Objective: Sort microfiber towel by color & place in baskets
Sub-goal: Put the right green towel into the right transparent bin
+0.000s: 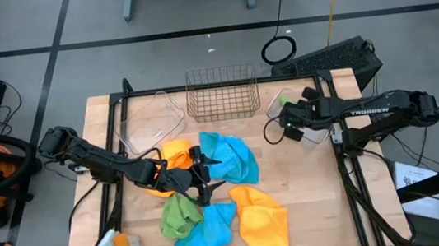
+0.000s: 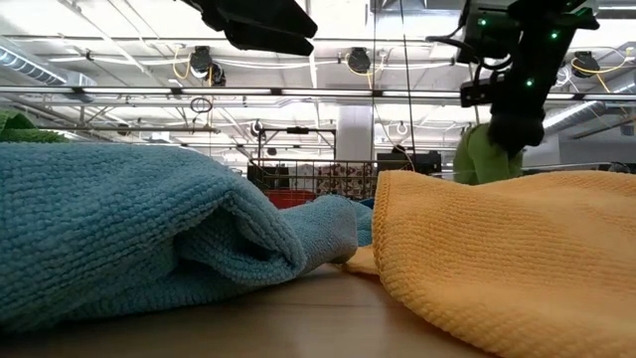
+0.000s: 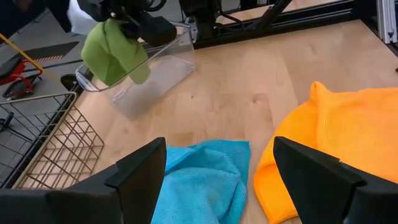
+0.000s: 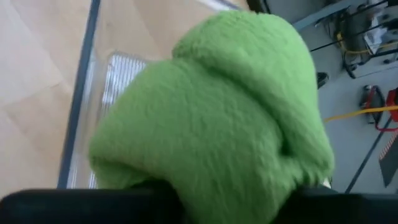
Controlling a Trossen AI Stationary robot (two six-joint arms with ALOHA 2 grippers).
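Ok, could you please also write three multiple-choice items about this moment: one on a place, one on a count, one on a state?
1. The held green towel hangs over:
A. the wire basket
B. a clear bin
C. the floor

2. Blue towels on the table:
A. one
B. two
C. four

3. The left gripper is:
A. open
B. shut on an orange towel
C. shut on a blue towel

Key: 1 B, the right gripper holds the green towel above the clear bin. 2 B, one blue towel lies near the middle and another near the front edge. 3 A, the left gripper shows its fingers wide apart, holding nothing.
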